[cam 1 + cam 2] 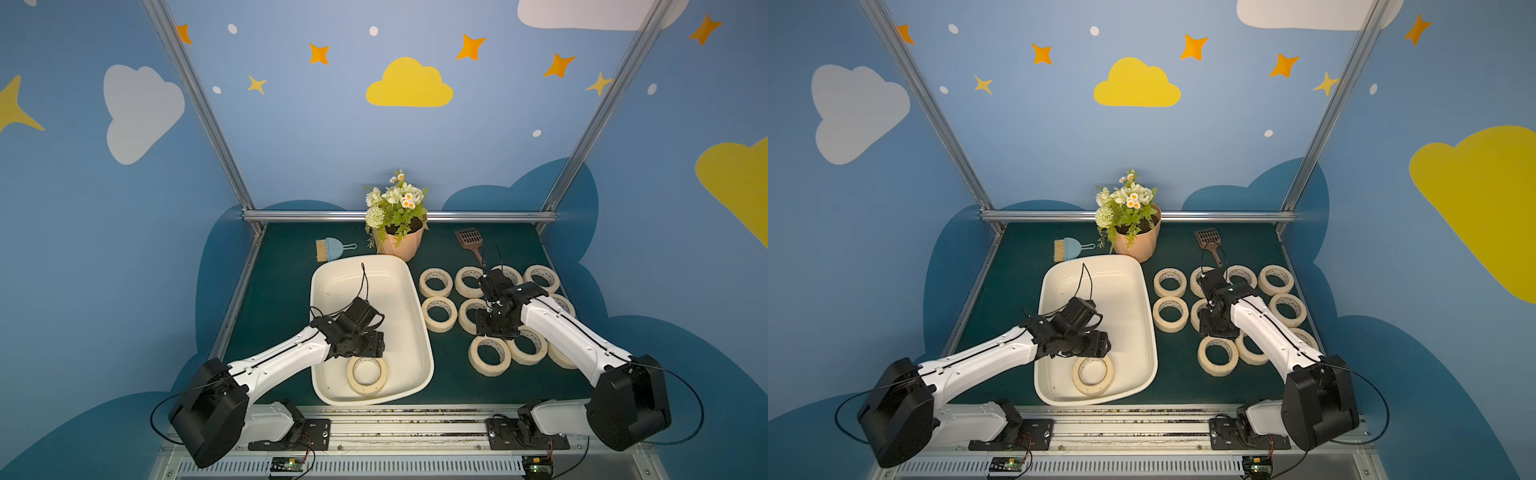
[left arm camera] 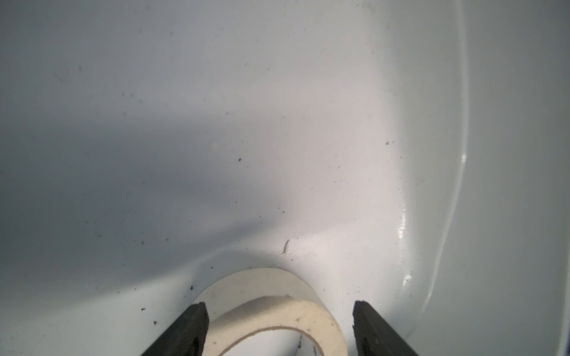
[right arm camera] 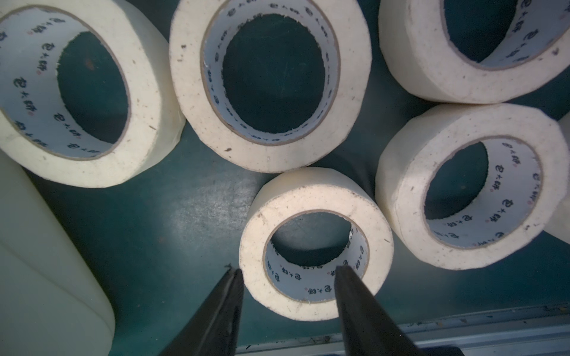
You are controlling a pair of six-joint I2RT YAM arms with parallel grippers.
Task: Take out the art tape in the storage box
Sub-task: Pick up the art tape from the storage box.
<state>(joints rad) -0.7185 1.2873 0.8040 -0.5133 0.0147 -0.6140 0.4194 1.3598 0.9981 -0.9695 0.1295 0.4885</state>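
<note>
Green bench, blue cloud-print walls; storage box at front edge, ctr-left. One art tape roll flat inside by box's near wall; left claw straddles it w/ jaws wide, not gripping. Other rolls on bench, right side; right claw part open, one finger over the core of a front roll, nothing held.

Dark green counter, and the off-white box sits left of centre, its near end right up by the front rail. Along the back edge there's a blue brush, a peach pot just behind the box's far right corner, then a brown scoop. Right of the box, cream tape rolls lie flat in rough rows, packed close together.
</note>
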